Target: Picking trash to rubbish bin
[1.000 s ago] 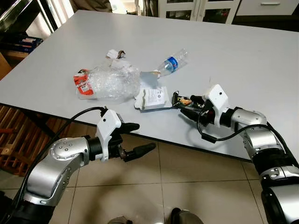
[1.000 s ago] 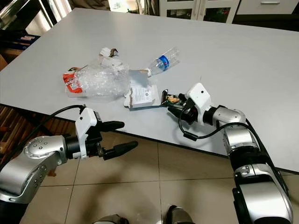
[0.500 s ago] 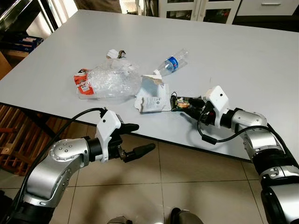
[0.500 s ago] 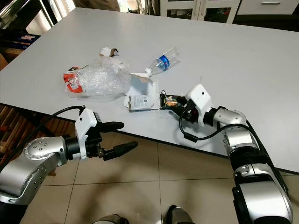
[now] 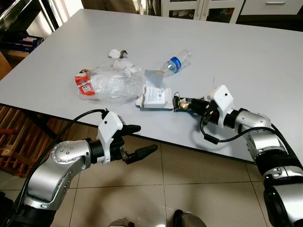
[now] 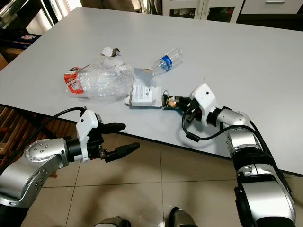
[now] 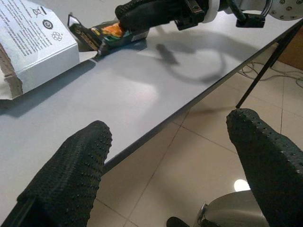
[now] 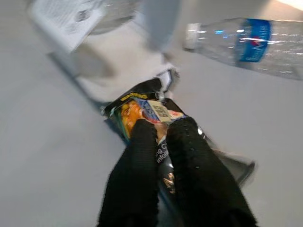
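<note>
Item: black snack wrapper (image 8: 142,111), flat near the table's (image 5: 246,52) front edge, just beside a torn white carton (image 5: 154,97). My right gripper (image 8: 163,142) clamps it for removal. My left gripper (image 5: 139,139) waits spread below the edge, over floor.

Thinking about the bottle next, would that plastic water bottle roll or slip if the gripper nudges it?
The plastic bottle lies on its side on the smooth table, so it would probably roll. It looks empty and crumpled, so likely light and easily dented when pinched.
</note>
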Robot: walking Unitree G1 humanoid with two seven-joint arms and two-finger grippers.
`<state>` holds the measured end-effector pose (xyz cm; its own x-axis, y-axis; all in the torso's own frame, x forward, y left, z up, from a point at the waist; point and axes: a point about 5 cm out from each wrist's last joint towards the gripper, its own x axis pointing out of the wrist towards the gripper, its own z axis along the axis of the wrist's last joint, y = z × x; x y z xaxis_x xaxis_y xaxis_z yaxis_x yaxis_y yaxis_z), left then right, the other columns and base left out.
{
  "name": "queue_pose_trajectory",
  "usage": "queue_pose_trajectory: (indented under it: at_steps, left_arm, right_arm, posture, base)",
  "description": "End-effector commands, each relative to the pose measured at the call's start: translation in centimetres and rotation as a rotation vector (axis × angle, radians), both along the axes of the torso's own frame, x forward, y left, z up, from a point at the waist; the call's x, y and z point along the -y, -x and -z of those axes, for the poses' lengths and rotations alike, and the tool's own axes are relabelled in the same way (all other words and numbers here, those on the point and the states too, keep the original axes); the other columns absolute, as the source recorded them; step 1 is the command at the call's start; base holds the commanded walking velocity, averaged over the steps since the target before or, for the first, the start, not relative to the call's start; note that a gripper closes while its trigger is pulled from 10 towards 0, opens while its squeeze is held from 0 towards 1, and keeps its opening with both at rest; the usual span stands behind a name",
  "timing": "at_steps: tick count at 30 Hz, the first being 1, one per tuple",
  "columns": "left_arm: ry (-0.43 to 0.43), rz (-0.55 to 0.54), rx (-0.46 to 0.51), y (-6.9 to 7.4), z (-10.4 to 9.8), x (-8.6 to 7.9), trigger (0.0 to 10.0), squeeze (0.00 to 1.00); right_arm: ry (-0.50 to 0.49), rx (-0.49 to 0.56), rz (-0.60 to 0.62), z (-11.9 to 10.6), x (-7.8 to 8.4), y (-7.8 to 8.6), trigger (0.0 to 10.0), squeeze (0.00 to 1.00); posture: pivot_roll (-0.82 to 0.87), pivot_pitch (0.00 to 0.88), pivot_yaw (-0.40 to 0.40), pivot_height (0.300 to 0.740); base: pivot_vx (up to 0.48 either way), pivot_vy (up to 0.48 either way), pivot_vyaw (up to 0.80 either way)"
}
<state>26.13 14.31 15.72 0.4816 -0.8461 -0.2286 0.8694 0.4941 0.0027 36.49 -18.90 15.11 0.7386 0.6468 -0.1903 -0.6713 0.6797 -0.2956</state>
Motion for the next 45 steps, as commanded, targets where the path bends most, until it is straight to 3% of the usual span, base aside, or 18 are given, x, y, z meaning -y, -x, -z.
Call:
queue_pose_trajectory:
  at_steps: [1,14,18,22,30,37,38,40,41,45]
  left_arm:
    - [-0.003,0.011,0.006,0.2,-0.2,0.2,10.0,0.0]
    - [-0.002,0.015,0.004,0.2,-0.2,0.3,10.0,0.0]
    - [-0.001,0.01,0.006,0.2,-0.1,0.3,10.0,0.0]
    - [-0.001,0.008,0.008,0.1,-0.1,0.3,10.0,0.0]
    - [-0.001,0.007,0.013,-0.1,-0.1,0.4,10.0,0.0]
    - [0.0,0.007,0.016,-0.2,-0.1,0.5,10.0,0.0]
    - [0.0,0.007,0.016,-0.2,0.0,0.5,10.0,0.0]
    - [0.0,0.008,0.016,-0.2,0.0,0.5,10.0,0.0]
    - [0.0,0.008,0.016,-0.2,0.0,0.6,10.0,0.0]
    - [0.0,0.008,0.014,-0.2,0.0,0.6,10.0,0.0]
  right_arm:
    - [-0.011,0.01,0.062,0.1,0.4,-0.2,0.0,0.0]
    - [-0.04,0.065,0.147,0.0,0.8,-0.3,0.0,0.0]
    - [-0.091,0.186,0.303,-1.5,1.5,-0.8,0.0,0.0]
    - [-0.122,0.253,0.377,-2.3,1.6,-0.9,0.0,0.0]
    - [-0.164,0.434,0.47,-4.4,0.4,-0.3,0.0,0.0]
    - [-0.18,0.465,0.477,-4.7,-0.5,0.2,0.0,0.0]
    - [-0.174,0.44,0.479,-4.3,-0.4,0.2,7.8,1.0]
    - [-0.171,0.425,0.481,-4.2,-0.3,0.2,7.8,1.0]
    - [-0.173,0.393,0.471,-4.0,-0.2,0.1,10.0,1.0]
    - [-0.143,0.347,0.463,-4.1,-0.1,0.0,10.0,1.0]
  posture:
    - [0.13,0.188,0.051,0.74]
    - [0.13,0.189,0.054,0.74]
    - [0.13,0.184,0.054,0.74]
    - [0.12,0.181,0.055,0.74]
    - [0.12,0.177,0.058,0.74]
    - [0.12,0.172,0.058,0.74]
    - [0.11,0.172,0.059,0.74]
    - [0.11,0.172,0.059,0.74]
    - [0.11,0.172,0.059,0.74]
    - [0.11,0.175,0.057,0.74]
  base:
    - [0.0,0.0,0.0]
    - [0.0,0.0,0.0]
    - [0.0,0.0,0.0]
    - [0.0,0.0,0.0]
    - [0.0,0.0,0.0]
    - [0.0,0.0,0.0]
    - [0.0,0.0,0.0]
    - [0.0,0.0,0.0]
    - [0.0,0.0,0.0]
    - [0.0,0.0,0.0]
